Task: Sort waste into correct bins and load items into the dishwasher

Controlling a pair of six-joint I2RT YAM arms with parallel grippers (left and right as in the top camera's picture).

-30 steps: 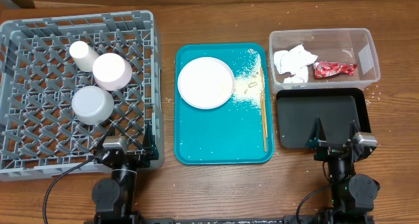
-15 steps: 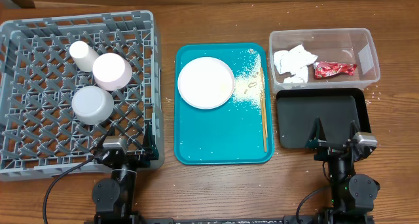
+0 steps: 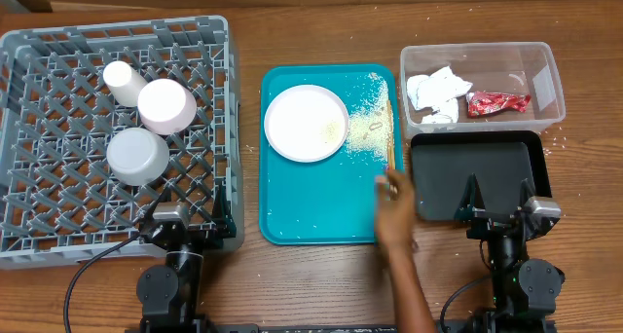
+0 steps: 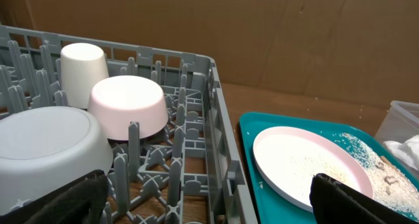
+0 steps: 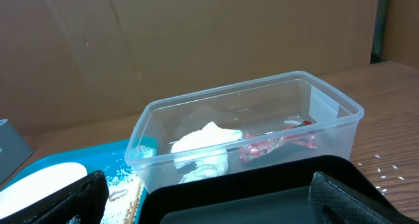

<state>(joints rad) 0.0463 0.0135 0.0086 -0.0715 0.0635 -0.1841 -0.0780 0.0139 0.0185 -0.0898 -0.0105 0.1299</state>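
Waste status: napkin (image 3: 436,94) and wrapper (image 3: 496,103) lie in the clear tub (image 3: 477,51). Rice (image 3: 368,129) is scattered on the right of the teal tray (image 3: 311,211), touching the plate (image 3: 307,123); none shows in the black tray (image 3: 477,172). Change from half a second ago: a person's hand (image 3: 392,211) now reaches in from the table's near edge onto the teal tray, fingertips at the near end of the chopsticks (image 3: 390,129). Whether it grips them cannot be told. Left gripper (image 3: 187,204) sits at the near edge of the rack (image 3: 58,226) and right gripper (image 3: 500,199) over the black tray's near edge, both with jaws spread wide and holding nothing. Rack holds cup (image 3: 123,82), pink bowl (image 3: 165,105) and grey bowl (image 3: 137,155), upside down. Judgement: the hand is probably resetting or removing the chopsticks, so neither arm should enter the teal tray until it clears. Plate and rice are left to do.
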